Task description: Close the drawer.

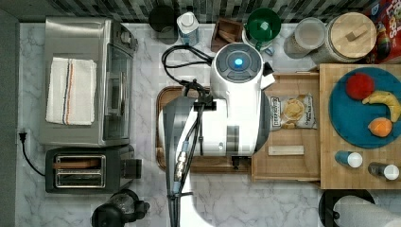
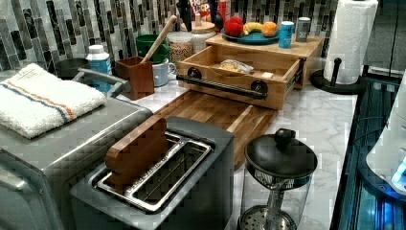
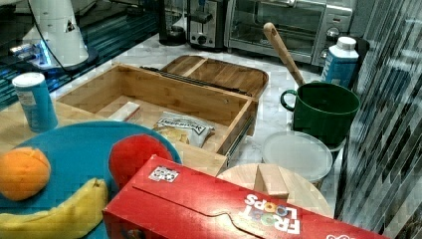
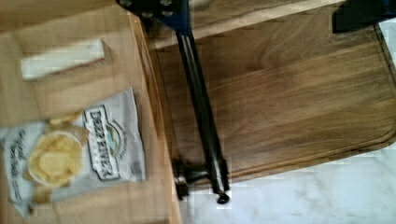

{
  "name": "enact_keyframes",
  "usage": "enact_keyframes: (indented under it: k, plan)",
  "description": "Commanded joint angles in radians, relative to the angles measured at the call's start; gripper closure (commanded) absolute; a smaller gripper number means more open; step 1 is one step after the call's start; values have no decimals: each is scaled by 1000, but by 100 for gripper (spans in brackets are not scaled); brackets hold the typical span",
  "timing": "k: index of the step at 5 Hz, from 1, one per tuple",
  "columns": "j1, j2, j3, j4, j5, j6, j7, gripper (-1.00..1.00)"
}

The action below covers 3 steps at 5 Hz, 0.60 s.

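The drawer stands pulled out of the light wood slab toward the top view's left, its front wall carrying a black bar handle. Inside lie a chip bag and a small white block; the right view shows the same open drawer with the bag. My arm's white wrist hangs over the drawer's handle side and the dark cutting board, covering the gripper below it. A dark piece of my gripper sits above the board.
The slab holds a blue plate of fruit and two small cans. A toaster oven and toaster fill the top view's left. A green mug, jars and a cereal box line the back wall; a paper towel roll stands in front.
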Motion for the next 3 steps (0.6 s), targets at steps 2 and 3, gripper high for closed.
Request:
enact_keyframes:
  k: [2,3]
  plan:
    - [18,30,75,-143,-31,155,-279,100]
    - [20,66,72,-152,-52,156,-264,100]
